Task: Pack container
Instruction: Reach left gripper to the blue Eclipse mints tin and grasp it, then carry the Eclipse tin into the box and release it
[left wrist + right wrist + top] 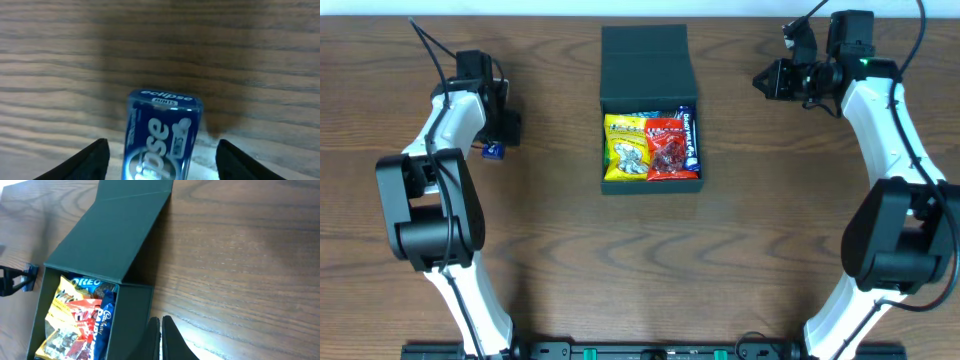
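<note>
The left hand (162,144) stands wide open, its dark fingers (92,162) on either side of a small blue Eclipse mints tin (165,127) that lies on the brown wooden table (160,45), with a gap showing on each side. The right hand (160,337) is closed tight on nothing. Just left of its fingertips sits the dark teal-green square cardboard container (115,230), lid folded back, holding a yellow snack packet (625,150) and a red snack packet (668,152).

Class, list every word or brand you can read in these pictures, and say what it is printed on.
"eclipse" and "MINTS": blue mints pack.
"OREO": blue packet in the container.
Blue bar: "Cadbury" and "DAIRY MILK".
Yellow packet, red packet: print too blurred to read.
</note>
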{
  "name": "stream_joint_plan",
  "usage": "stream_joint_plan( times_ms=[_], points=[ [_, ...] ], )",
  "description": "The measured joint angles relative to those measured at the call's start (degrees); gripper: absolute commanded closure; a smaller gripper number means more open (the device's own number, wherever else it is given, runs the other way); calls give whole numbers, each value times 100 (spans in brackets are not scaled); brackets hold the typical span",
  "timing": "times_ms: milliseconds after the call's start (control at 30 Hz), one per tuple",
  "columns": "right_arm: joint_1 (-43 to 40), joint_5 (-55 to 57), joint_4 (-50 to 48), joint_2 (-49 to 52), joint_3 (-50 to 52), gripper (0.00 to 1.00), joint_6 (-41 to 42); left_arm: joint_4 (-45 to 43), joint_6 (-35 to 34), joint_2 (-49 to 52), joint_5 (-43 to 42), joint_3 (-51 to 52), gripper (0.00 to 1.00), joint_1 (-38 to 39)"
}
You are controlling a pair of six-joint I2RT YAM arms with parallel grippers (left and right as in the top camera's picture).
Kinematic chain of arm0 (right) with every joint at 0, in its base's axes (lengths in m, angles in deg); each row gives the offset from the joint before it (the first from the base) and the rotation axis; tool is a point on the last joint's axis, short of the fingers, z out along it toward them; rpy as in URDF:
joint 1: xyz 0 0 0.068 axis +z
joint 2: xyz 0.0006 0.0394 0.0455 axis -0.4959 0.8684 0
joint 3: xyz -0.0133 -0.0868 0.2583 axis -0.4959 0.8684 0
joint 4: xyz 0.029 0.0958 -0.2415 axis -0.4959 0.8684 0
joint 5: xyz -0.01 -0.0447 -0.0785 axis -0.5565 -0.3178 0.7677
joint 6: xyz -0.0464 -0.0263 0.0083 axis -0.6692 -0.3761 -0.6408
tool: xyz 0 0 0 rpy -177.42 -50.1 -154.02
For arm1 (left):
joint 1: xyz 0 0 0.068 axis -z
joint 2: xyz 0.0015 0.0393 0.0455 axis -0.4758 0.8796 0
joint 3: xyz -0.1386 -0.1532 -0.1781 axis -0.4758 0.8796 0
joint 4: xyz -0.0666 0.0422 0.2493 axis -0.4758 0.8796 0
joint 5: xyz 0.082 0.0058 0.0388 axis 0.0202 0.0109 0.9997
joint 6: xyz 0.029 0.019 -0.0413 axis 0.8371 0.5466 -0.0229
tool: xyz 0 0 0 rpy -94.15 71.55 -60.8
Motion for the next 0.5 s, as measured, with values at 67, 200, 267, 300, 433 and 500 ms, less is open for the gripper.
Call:
stream_joint_plan(
  times_ms=[67, 200, 267, 300, 433, 500],
  points=[
    [0, 2, 2, 0, 0, 96, 0, -13, 26, 70, -59, -2, 41, -31],
    [0, 7, 2, 0, 0, 96, 39, -24, 66, 76, -131, -2, 58, -63],
    [0, 7, 2, 0, 0, 96, 81, -24, 48, 79, -144, -2, 74, -63],
    [0, 9, 0, 0, 0, 96, 92, -39, 83, 79, -149, -2, 84, -63],
    [0, 50, -7, 0, 0, 96, 149, -31, 24, 76, -149, -4, 94, -63],
    [0, 127, -15, 0, 0, 96, 227, 22, -81, 63, -173, -20, 94, -63]
  ],
)
